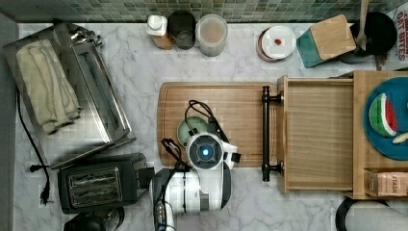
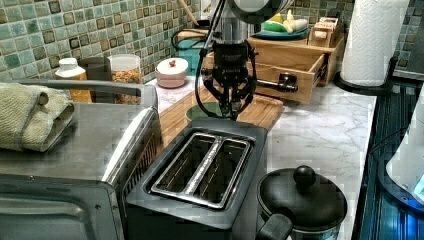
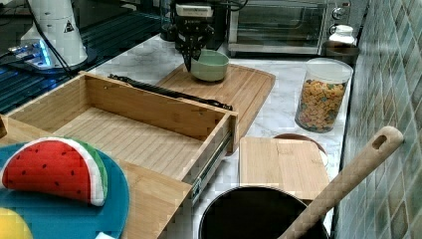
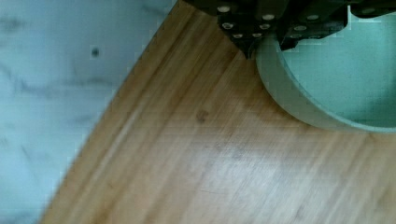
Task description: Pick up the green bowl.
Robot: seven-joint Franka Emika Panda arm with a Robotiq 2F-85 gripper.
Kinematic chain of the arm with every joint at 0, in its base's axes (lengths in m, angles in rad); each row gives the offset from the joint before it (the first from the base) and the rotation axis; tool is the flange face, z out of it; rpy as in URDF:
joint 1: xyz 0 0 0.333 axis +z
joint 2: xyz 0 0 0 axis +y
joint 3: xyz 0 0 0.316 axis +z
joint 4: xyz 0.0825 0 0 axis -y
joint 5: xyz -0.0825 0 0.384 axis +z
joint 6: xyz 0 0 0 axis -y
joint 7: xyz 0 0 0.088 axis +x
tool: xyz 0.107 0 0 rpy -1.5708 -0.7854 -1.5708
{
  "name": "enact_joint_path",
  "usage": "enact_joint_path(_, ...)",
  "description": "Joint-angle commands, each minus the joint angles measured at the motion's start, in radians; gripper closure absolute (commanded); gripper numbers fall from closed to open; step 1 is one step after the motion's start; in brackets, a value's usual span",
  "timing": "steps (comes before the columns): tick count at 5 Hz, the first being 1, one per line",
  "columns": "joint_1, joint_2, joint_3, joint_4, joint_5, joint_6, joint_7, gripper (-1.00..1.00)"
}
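The green bowl [image 1: 189,127] sits on the wooden cutting board [image 1: 235,103], near the board's corner closest to the toaster. In the right view the bowl [image 3: 211,65] rests flat on the board. My gripper [image 3: 189,63] points straight down at the bowl's rim on the side away from the tiled wall. In the wrist view the gripper [image 4: 268,44] straddles the bowl's [image 4: 336,84] rim, one finger outside and one inside, closed onto the wall. The left view shows the gripper [image 2: 233,108] down at the bowl [image 2: 204,108] behind the toaster.
An open wooden drawer [image 1: 317,134] with a black handle [image 1: 265,132] borders the board on the top view's right. A black toaster [image 1: 96,183] and a toaster oven [image 1: 82,91] stand on the top view's left. Jars [image 1: 211,33] line the tiled wall.
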Motion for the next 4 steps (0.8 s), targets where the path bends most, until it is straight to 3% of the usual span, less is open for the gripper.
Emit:
enact_joint_path(1, -0.035, -0.258, -0.035, 0.304, -0.010, -0.438, 0.143, 1.00)
enact_joint_path(2, -0.049, -0.317, -0.045, 0.303, -0.059, -0.455, 0.129, 1.00)
enact_joint_path(3, -0.054, -0.380, -0.069, 0.269, -0.014, -0.414, 0.111, 1.00)
enact_joint_path(4, -0.065, -0.347, -0.071, 0.390, -0.031, -0.562, 0.180, 1.00)
